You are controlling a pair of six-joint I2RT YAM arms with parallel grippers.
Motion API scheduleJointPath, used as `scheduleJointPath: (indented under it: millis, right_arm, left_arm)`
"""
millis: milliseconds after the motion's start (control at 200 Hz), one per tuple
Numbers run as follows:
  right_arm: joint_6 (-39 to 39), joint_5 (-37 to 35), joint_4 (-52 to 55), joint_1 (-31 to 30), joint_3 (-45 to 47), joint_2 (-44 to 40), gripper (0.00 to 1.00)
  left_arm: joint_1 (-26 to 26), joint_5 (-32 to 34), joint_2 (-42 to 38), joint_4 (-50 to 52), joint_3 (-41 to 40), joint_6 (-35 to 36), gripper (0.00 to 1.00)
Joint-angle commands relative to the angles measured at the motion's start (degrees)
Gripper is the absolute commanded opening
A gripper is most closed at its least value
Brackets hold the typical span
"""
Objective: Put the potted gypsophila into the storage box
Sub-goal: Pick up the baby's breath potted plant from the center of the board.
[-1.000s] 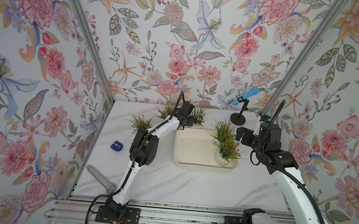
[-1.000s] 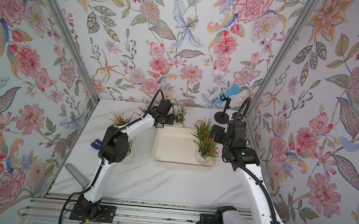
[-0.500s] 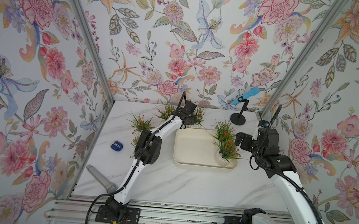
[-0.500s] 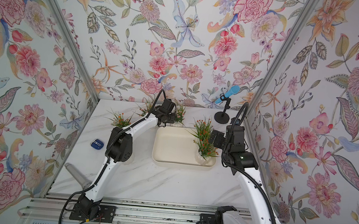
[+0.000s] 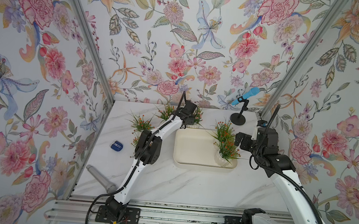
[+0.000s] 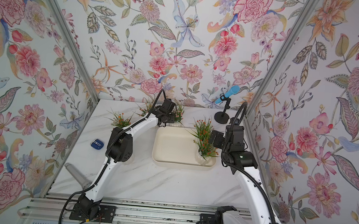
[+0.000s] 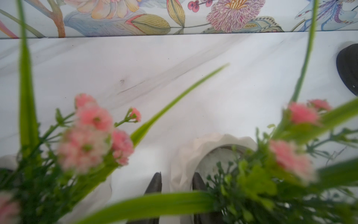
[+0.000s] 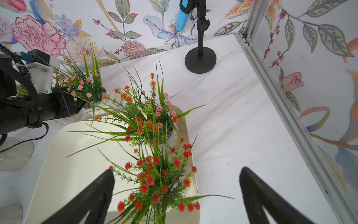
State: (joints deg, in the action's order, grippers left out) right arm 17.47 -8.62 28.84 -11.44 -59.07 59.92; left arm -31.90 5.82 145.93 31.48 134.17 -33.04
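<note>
Left hand straddles the pink-bloomed pot on the bench, one finger inside the rim, one outside; firm grip, can't tell. The storage box lies just beside, robotward. Right hand gapes empty.

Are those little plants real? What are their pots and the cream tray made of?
Plants: likely plastic; stiff uniform blades, identical pompom blooms. Pot: matte white, ribbed, maybe ceramic or plaster. Tray: matte cream, rounded corners, probably moulded plastic.

left gripper: extended, jaws narrowly apart | right gripper: raised, jaws wide
</note>
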Motion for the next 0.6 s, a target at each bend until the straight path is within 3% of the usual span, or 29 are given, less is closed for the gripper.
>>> scheduleJointPath:
  millis: [0,70,230,425,595]
  right_arm:
    - [-1.1,-0.5,-0.8,0.2,0.4,0.8,1.0]
    - [-1.4,-0.1,-0.8,0.1,0.3,1.3,1.0]
    - [-0.7,0.7,-0.8,0.1,0.0,1.9,1.0]
    - [-0.4,0.6,-0.8,0.2,0.0,0.9,1.0]
    - [-1.0,0.8,-0.9,0.4,-2.0,3.4,1.0]
  left_arm:
    - [-0.6,0.0,1.8,1.5,1.6,0.0,0.3]
    - [-0.9,0.6,1.8,2.2,1.5,0.2,0.31]
    - [-1.3,0.2,1.5,2.5,0.4,0.7,0.14]
    - [-1.5,-1.2,-0.7,-1.9,-2.2,0.4,0.02]
    - [-1.5,-1.0,-4.1,-6.5,-4.2,0.8,0.0]
